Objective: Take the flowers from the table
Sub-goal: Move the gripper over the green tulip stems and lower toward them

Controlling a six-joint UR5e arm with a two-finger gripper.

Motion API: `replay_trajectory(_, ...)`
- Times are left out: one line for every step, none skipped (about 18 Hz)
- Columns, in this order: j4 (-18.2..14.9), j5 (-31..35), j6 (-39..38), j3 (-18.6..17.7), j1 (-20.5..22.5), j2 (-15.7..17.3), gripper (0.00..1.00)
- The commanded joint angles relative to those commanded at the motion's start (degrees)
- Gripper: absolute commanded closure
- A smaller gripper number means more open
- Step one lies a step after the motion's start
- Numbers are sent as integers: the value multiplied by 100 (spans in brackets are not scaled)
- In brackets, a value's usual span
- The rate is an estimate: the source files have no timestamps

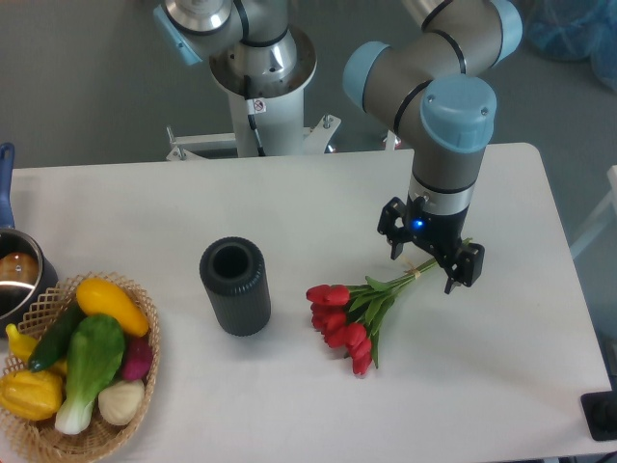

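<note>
The flowers (347, 313) are a small bunch of red tulips with green leaves, lying on the white table (289, 203) right of centre, heads toward the lower left and thin stems running up to the right. My gripper (431, 266) is over the stem end (416, 275), its two black fingers standing apart well above the stems. The jaws look open, and the stems are not visibly pinched. The flower heads rest on the tabletop.
A dark cylindrical vase (234, 285) stands upright left of the flowers. A wicker basket of vegetables (77, 371) sits at the lower left corner. A pot (17, 275) is at the left edge. The arm's base (260, 68) stands behind the table.
</note>
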Motion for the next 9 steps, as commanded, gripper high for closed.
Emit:
replay_trajectory(9,9,0,0,0,0,0)
replay_trajectory(9,17,0,-9,-17,0,0)
replay_trajectory(9,26,0,-17,-18,0,0)
replay_trajectory(9,18,0,-18,-18,0,0)
replay_trajectory(9,-9,-9,-35,-18,0,0)
replay_trajectory(18,-35,-9,-87,-18,0,0)
replay_trajectory(26,-96,-9,-192,8,0,0)
replay_trajectory(105,-184,-9,-324,17,0,0)
replay_trajectory(219,-289,-26,-491,52,70,0)
